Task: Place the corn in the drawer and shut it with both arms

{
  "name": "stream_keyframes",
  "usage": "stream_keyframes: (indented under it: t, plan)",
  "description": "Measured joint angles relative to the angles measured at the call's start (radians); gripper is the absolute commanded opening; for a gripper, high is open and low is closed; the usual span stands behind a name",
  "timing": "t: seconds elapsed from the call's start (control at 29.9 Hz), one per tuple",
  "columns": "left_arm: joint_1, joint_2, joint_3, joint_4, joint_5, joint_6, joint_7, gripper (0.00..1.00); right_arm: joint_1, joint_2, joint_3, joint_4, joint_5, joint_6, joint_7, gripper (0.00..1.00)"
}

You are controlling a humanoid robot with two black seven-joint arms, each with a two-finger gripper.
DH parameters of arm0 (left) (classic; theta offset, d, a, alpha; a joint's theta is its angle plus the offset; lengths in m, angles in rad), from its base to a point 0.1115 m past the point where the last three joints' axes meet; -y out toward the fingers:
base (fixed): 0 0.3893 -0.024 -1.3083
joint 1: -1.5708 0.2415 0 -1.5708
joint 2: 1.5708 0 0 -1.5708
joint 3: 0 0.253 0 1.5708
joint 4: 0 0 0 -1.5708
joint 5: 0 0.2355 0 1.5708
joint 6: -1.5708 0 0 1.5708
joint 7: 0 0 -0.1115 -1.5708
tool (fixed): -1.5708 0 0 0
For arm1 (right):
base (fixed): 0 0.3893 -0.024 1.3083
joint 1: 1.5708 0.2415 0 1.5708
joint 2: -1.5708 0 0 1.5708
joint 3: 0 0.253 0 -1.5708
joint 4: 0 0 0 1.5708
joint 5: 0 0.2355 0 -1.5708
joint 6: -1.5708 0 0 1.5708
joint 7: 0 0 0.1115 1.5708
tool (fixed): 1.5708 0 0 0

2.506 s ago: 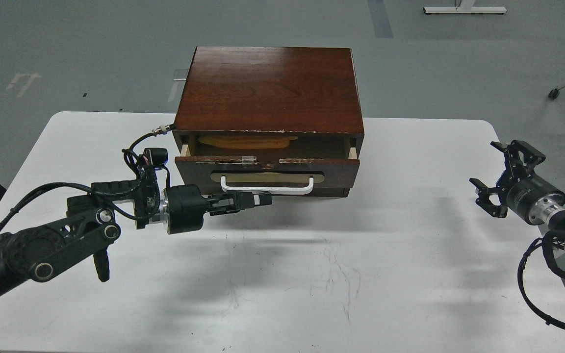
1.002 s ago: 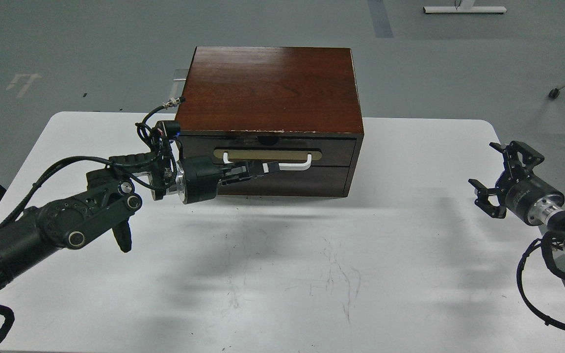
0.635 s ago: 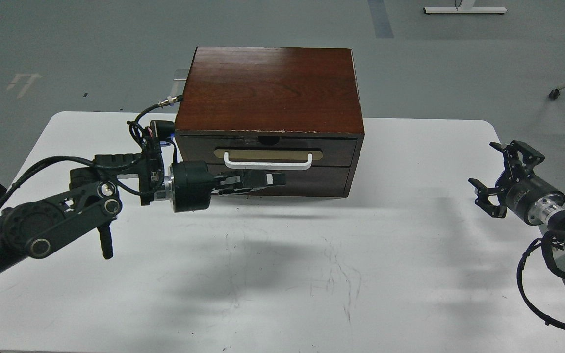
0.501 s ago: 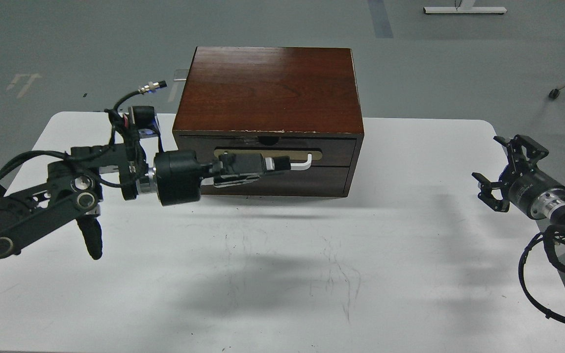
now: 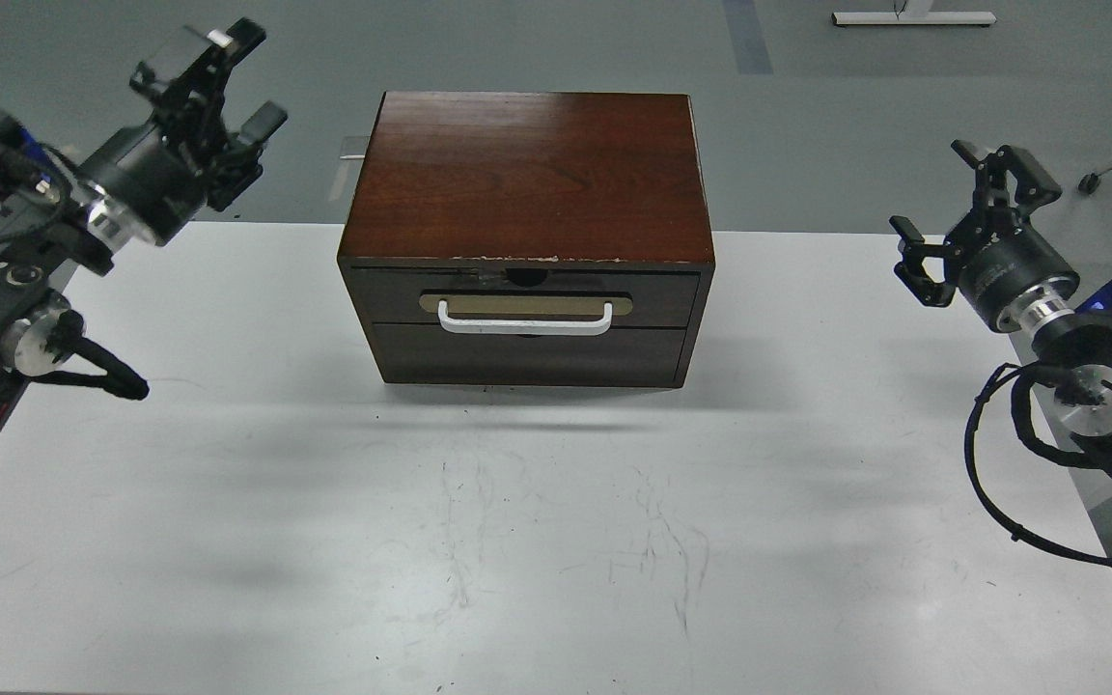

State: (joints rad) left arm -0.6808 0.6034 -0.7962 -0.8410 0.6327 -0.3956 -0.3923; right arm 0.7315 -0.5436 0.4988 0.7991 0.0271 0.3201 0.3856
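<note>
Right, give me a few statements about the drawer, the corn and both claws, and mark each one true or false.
1. The drawer is shut flush with the cabinet. True.
2. The corn lies on the table. False: no corn is in sight.
3. The left claw grips the white handle. False: it is raised, open, away from the cabinet.
4. The right claw is open and holds nothing. True.
5. Nothing stands on the cabinet's top. True.

Setting: apparently a robotics laboratory or test hall. Indicators: bare white table (image 5: 556,541) with scuffed surface, grey painted floor (image 5: 807,145) with marking lines, and a white equipment base (image 5: 913,17) at the far edge.
</note>
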Motion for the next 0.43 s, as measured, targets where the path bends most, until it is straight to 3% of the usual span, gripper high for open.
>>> stream_keyframes:
  t: [0.1, 0.17, 0.27, 0.43]
  plan:
    - [0.059, 0.003, 0.0, 0.045, -0.242, -0.038, 0.188, 0.98, 0.011, 0.04, -0.002, 0.0, -0.033, -0.012, 0.004, 0.95]
    - [0.086, 0.003, 0.0, 0.053, -0.353, -0.044, 0.257, 0.98, 0.014, 0.061, -0.003, -0.001, -0.047, -0.033, 0.004, 0.95]
    - [0.098, 0.004, -0.003, 0.055, -0.405, -0.046, 0.276, 0.98, 0.021, 0.077, -0.005, -0.001, -0.054, -0.067, 0.004, 0.98]
    - [0.1, 0.002, -0.012, 0.055, -0.415, -0.048, 0.251, 0.98, 0.045, 0.085, -0.006, 0.008, -0.054, -0.074, 0.003, 1.0]
